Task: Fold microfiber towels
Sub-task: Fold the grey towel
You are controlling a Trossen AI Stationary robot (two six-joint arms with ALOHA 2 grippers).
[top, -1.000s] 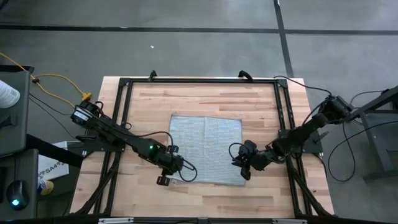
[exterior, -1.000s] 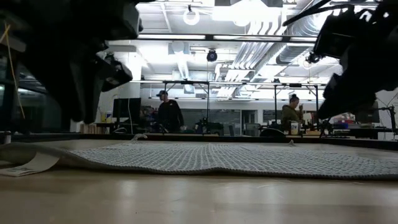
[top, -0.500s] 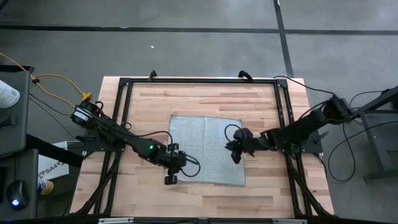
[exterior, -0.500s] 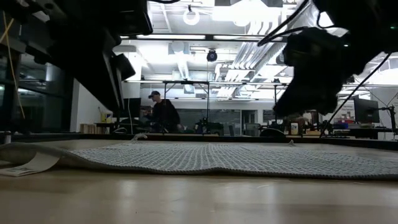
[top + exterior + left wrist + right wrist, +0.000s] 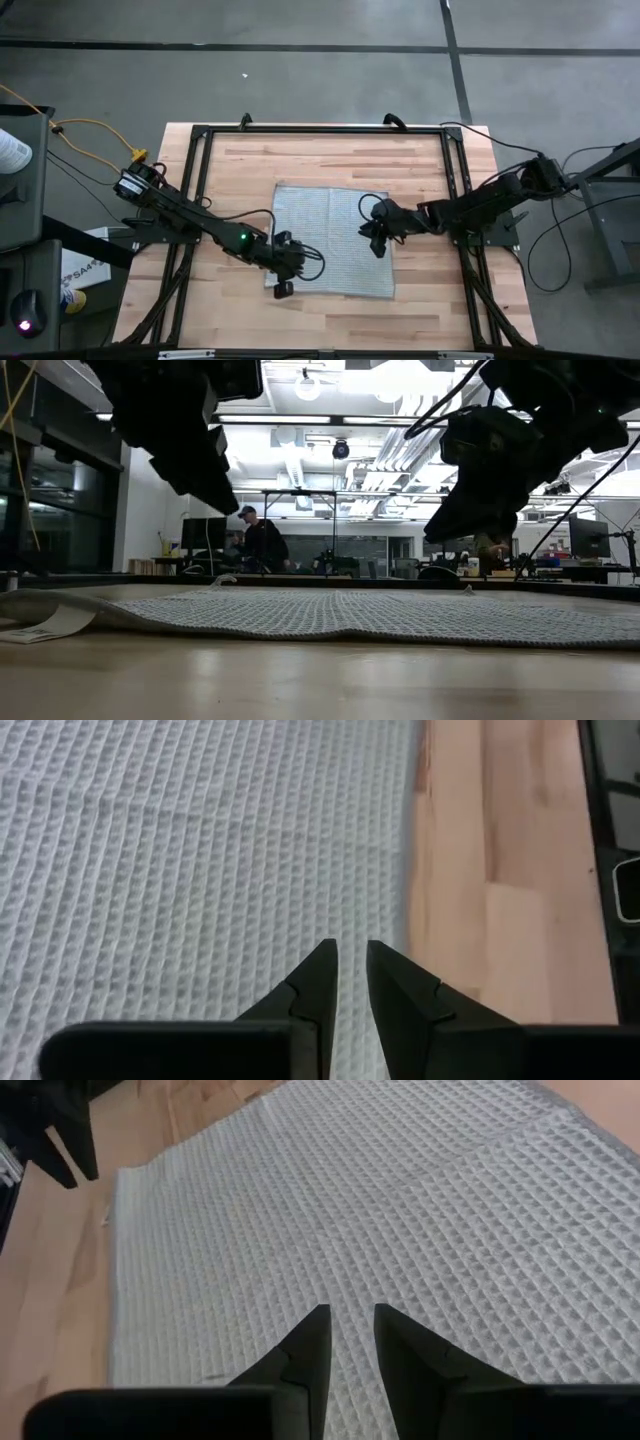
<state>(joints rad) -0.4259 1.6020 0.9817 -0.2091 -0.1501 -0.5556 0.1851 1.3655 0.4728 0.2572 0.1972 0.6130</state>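
On the wooden slatted tabletop (image 5: 420,165), seen from above, the light grey-blue square microfiber towel (image 5: 330,238) is lying flat and unfolded near the middle. The left gripper (image 5: 287,272) is hanging over the towel's near-left edge, and the right gripper (image 5: 376,236) is hanging over its right part. Judged from this, both are positioned to take hold for a first fold.

At table height, the towel (image 5: 330,614) is lying spread out with a small white tag (image 5: 40,628) at its end, which the high view does not show. Both grippers are clear of the cloth; people are standing in the room behind.

From the left wrist, the left gripper (image 5: 347,960) is showing its fingers drawn narrow, nothing between them, above the towel (image 5: 200,870) close to its edge.

From the right wrist, the right gripper (image 5: 348,1320) is likewise narrow and empty above the towel (image 5: 380,1210).
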